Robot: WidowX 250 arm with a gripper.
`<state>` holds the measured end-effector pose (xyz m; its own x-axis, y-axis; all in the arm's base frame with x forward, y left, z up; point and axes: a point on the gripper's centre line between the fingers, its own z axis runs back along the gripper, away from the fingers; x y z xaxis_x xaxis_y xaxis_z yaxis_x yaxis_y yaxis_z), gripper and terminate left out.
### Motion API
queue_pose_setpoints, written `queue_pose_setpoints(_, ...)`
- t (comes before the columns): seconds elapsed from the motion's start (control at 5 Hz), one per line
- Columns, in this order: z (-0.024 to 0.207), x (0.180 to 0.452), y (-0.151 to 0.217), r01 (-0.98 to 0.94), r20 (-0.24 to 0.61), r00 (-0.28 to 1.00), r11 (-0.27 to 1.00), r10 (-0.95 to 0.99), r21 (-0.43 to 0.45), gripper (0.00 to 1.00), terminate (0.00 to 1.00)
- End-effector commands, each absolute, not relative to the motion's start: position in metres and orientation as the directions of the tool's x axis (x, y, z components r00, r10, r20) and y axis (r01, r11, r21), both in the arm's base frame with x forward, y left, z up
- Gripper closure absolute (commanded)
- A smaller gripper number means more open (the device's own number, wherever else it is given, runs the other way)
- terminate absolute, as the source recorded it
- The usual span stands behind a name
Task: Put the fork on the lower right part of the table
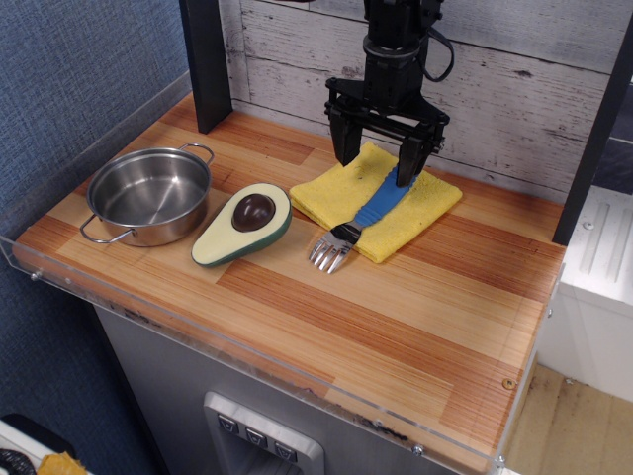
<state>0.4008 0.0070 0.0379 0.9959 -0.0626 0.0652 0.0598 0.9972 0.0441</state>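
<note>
The fork has a blue handle lying on a folded yellow cloth, and its silver tines rest on the wooden table just off the cloth's front edge. My black gripper is open and hangs low over the far end of the handle. One finger is to the handle's left over the cloth. The other finger hides the handle's tip. I cannot tell whether it touches the fork.
A steel pot stands at the left. An avocado half lies between the pot and the fork. A black post rises at the back left. A clear acrylic rim edges the table.
</note>
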Motion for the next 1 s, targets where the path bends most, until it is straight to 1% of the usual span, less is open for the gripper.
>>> queue_pose_setpoints(0.0,0.064,0.423,-0.004,0.078,0.178,0.980,0.996,-0.084,0.040,0.00,0.00)
queue_pose_setpoints(0.2,0.065,0.430,-0.009,0.085,0.194,0.977,0.996,-0.090,0.033,0.00,0.00)
queue_pose_setpoints(0.4,0.057,0.431,-0.013,0.092,0.169,0.981,0.995,-0.098,0.039,0.00,0.00)
queue_pose_setpoints(0.8,0.036,0.424,-0.007,0.076,0.107,0.991,0.996,-0.081,0.050,0.00,0.00)
